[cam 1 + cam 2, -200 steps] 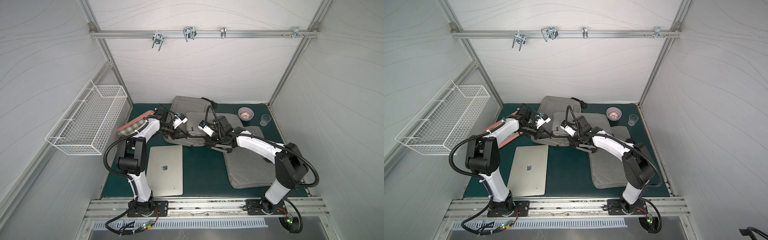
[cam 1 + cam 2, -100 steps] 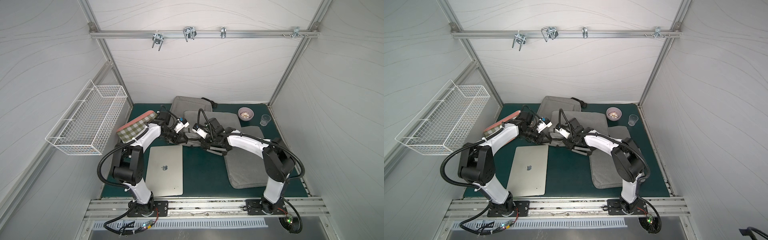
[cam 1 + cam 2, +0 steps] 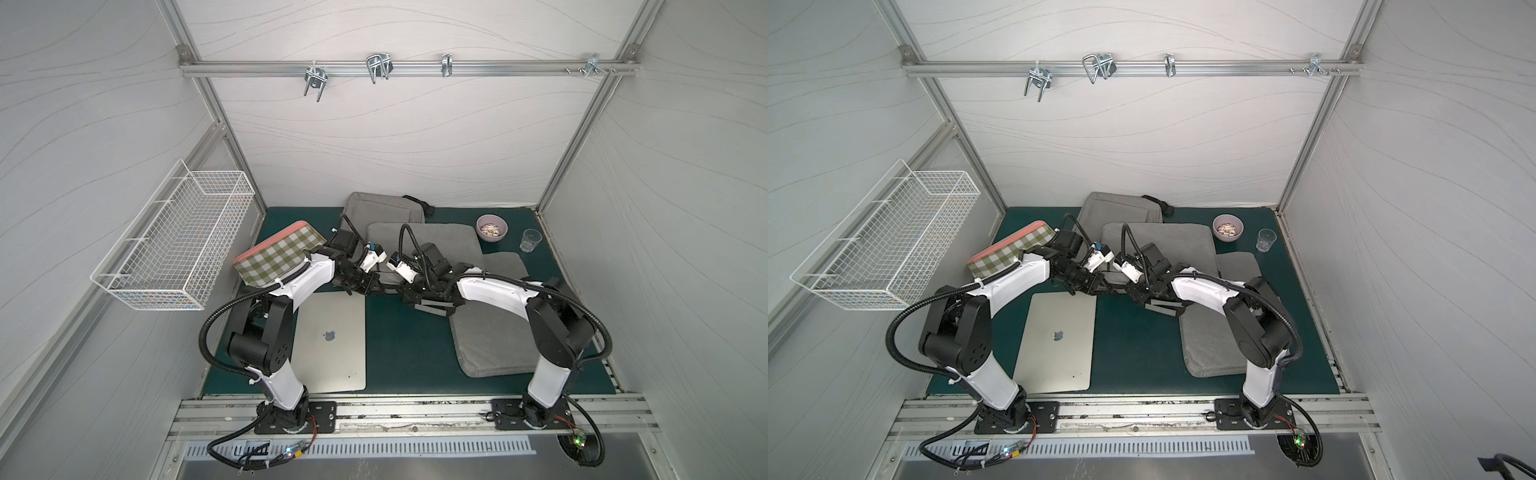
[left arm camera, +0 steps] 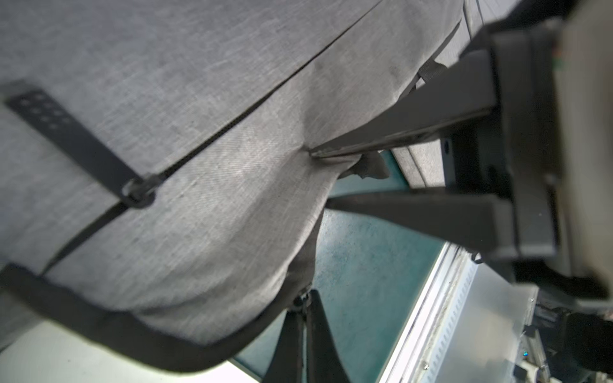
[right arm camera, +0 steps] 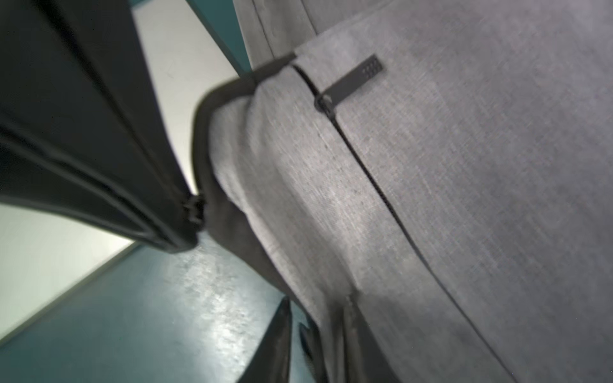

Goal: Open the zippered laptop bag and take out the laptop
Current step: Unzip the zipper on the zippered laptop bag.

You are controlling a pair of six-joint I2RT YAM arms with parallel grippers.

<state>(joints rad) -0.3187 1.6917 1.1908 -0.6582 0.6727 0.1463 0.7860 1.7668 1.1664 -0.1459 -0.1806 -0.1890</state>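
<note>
My left gripper (image 4: 320, 177) pinches the floppy bag (image 4: 199, 215) by the zipper slider at its near corner on the mat (image 3: 407, 345) (cloth bunches, so hold it at the edge); the right gripper (image 3: 406, 291) is slightly parted; the laptop (image 3: 328, 336) lies alongside

Reaching inward with left arm (image 3: 309, 280) and right arm (image 3: 494, 293), elbows bent, wrists low, almost meeting. Clamping tight with left hand (image 4: 320, 177); holding right hand (image 5: 315, 311) slightly parted.

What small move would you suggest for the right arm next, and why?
Probably close the right pincer on the bag's fabric at its tips and hold it still at the black edge of the laptop bag: the left pincer pinches the zipper slider beside it, and that edge looks zipped shut.
</note>
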